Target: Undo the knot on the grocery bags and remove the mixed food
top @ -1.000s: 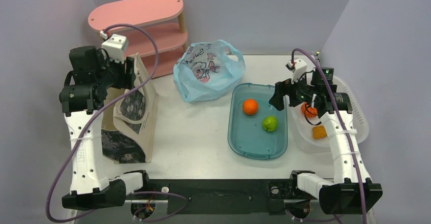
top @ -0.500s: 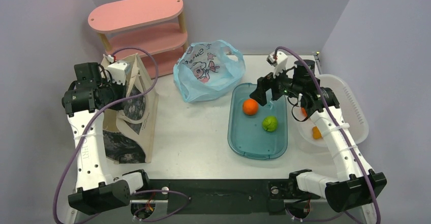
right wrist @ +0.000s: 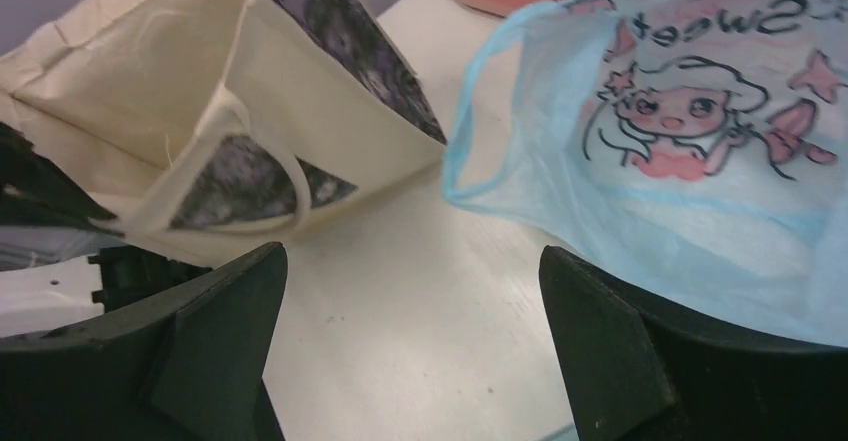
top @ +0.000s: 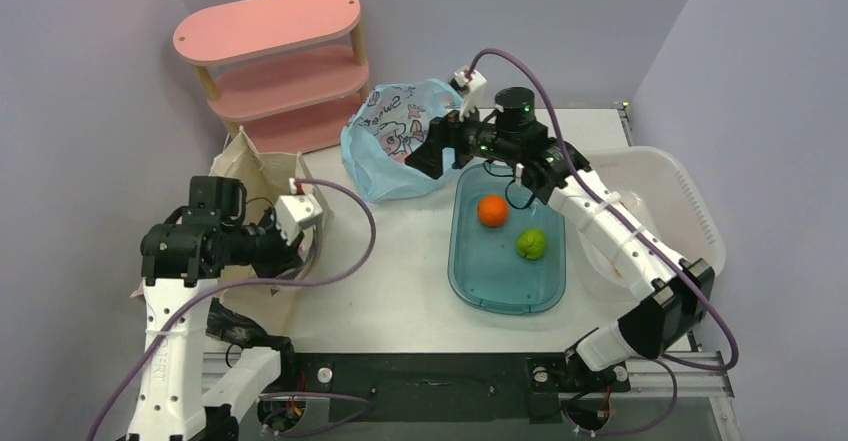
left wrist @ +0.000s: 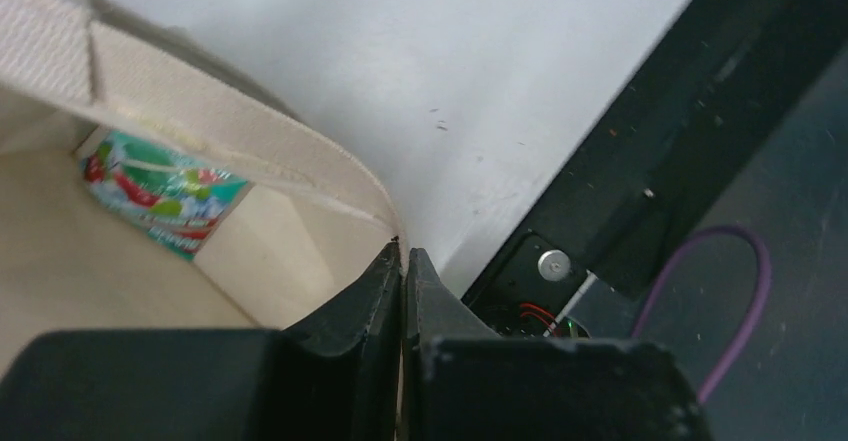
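One each: grocery bag [top: 395,156]; orange fruit [top: 492,210]; green fruit [top: 531,244]; packet [left wrist: 160,191]; tote [right wrist: 150,101]

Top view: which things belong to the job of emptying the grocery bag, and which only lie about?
Job: thin light blue printed plastic bag; round orange fruit; round green fruit; flat green-white-red snack packet; beige canvas tote.
Lying about: pink wooden shelf; teal plastic tub; white plastic basket.

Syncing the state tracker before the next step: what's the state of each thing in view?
blue bag: on table, handles loose
canvas tote: mouth open
snack packet: inside canvas tote
orange fruit: in teal tub
green fruit: in teal tub
left hand: shut on canvas tote rim
right hand: open, empty, by blue bag
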Motion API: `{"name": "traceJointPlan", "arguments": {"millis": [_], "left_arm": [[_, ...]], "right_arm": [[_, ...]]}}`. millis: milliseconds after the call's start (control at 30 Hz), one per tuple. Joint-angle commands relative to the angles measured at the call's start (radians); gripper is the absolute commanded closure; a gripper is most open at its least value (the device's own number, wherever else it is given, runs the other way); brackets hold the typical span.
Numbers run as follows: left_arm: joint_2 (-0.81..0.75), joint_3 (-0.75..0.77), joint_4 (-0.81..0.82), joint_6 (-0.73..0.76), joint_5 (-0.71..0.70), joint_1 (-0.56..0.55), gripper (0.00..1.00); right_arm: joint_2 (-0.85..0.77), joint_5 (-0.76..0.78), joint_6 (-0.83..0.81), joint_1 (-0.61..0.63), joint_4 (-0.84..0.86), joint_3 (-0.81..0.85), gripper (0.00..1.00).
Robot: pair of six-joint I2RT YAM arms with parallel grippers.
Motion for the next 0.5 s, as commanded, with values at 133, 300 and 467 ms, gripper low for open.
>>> {"name": "traceJointPlan", "arguments": {"millis": [133, 300, 467], "left_arm": [[-0.068, -0.112, -0.078, -0.001, 0.074, -0.328, 1.0], [-0.067, -0.156, -0.035, -0.012, 0.036, -0.415, 1.0], [-0.065, -0.173, -0.03, -0.006, 0.017, -0.462, 1.0]], "right_arm": [[0.152, 0.041, 0.045, 0.219, 0.125, 0.231, 0.07], [0.237, 0.096, -0.039, 0.334, 0.1, 0.336, 0.07], [0.305, 0.178, -0.118, 0.406, 0.042, 0.378, 0.06]]}}
